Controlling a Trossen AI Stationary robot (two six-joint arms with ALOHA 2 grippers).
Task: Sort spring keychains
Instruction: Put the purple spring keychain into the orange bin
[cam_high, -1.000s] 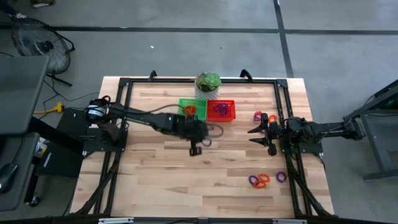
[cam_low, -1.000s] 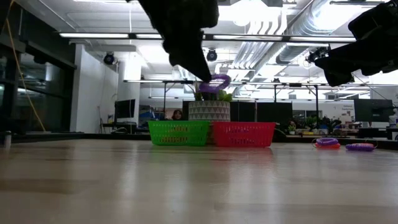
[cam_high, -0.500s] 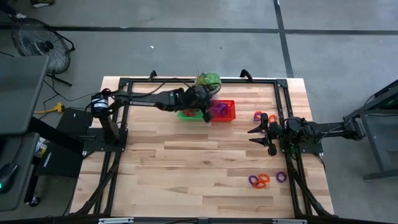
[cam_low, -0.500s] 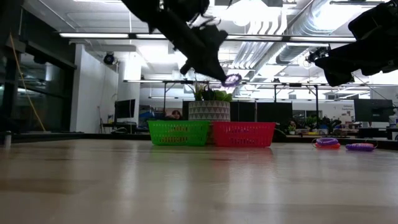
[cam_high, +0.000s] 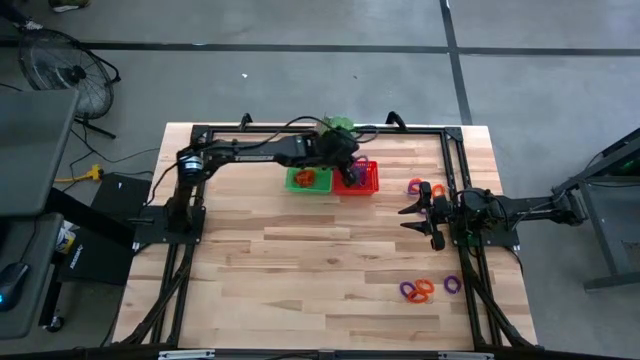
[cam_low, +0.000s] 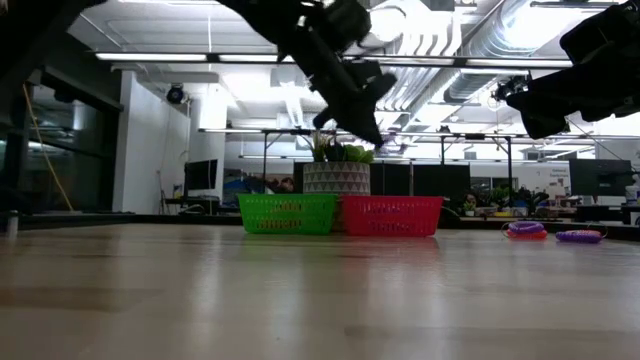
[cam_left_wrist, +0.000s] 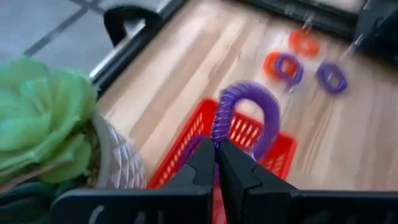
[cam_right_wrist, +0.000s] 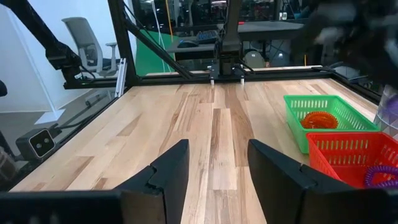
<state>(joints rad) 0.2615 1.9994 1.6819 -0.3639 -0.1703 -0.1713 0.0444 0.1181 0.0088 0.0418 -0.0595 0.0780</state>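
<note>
Up over the red plastic mesh basket (cam_high: 357, 178), the left gripper (cam_left_wrist: 216, 163) hung with its jaws pinched tight on a purple coiled plastic spring keychain (cam_left_wrist: 245, 113) — right beside the green mesh basket (cam_high: 305, 177) and the potted green plant (cam_left_wrist: 43, 118). Out at the table's right side, the right gripper (cam_high: 412, 217) waited, jaws spread and holding nothing — more orange and purple keychains (cam_high: 428, 288) lay near it on the wooden table (cam_high: 300, 280).

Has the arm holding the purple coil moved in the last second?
Yes. The left gripper carried the purple keychain from mid-table toward the far edge, and is now above the red basket.
</note>
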